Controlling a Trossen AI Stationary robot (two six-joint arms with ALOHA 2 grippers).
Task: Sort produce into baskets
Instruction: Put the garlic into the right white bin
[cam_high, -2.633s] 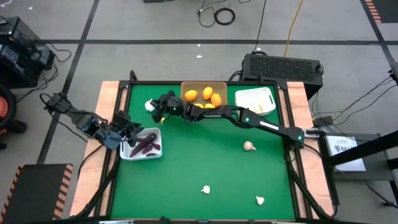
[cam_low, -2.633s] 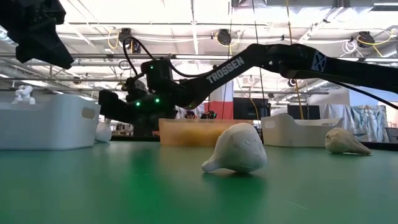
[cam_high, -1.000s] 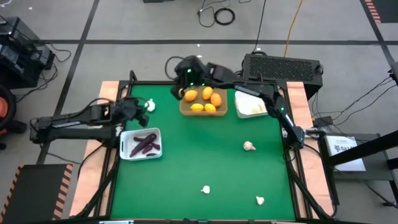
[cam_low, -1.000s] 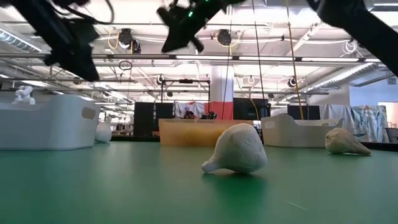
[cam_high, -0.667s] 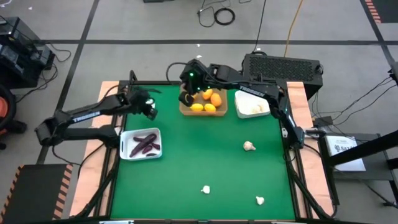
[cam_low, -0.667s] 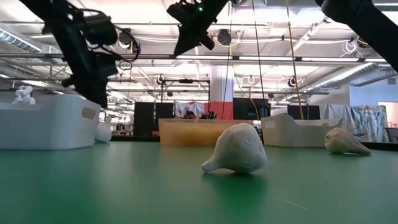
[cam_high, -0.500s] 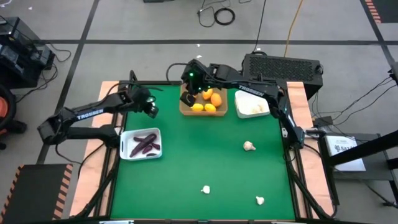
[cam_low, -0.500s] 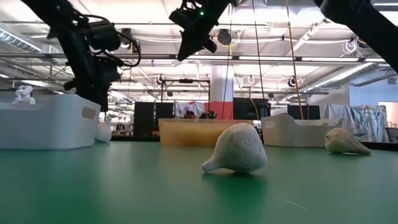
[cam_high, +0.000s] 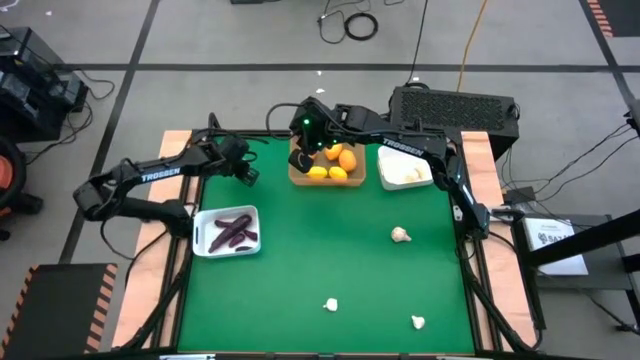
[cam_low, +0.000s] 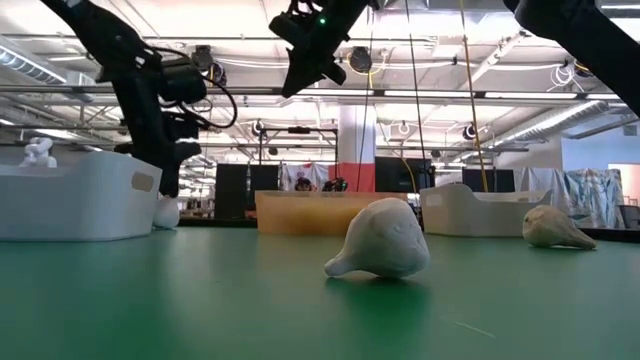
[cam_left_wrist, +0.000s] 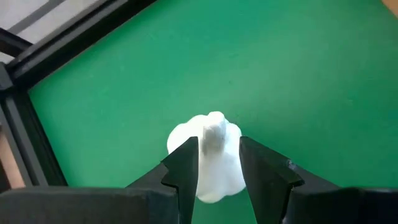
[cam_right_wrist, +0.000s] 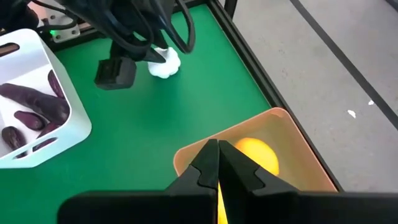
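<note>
Left claw (cam_left_wrist: 214, 163) hangs over a whitish garlic-like bulb (cam_left_wrist: 208, 155) at about ten o'clock on the green table (cam_high: 330, 250), near the far-left corner. Fingers stand part open, one on each side of the bulb; not clear whether they touch it or grip it, and it looks to lie on the table.

Right claw (cam_right_wrist: 216, 163), fingers pressed together and empty, hovers at twelve o'clock over the near-left corner of the tan-brown square basket (cam_high: 297, 172), which holds round orange and yellow fruits (cam_high: 347, 160).

White rounded basket (cam_high: 203, 243) at nine o'clock holds dark purple elongated pieces (cam_high: 236, 231). Second white basket (cam_high: 404, 177) at one o'clock has whitish contents.

Three more bulbs lie loose: one (cam_high: 400, 235) at three o'clock, two (cam_high: 330, 305) (cam_high: 418, 321) toward five and six.

Risks, as judged:
- Bulb is rounded with a stalk; an off-centre pinch could squirt it out toward the table edge, which is close.
- Carrying it to one o'clock crosses under or past the right arm; collision likely unless that arm clears.
- Dropping it in the nearer purple basket would missort.
</note>
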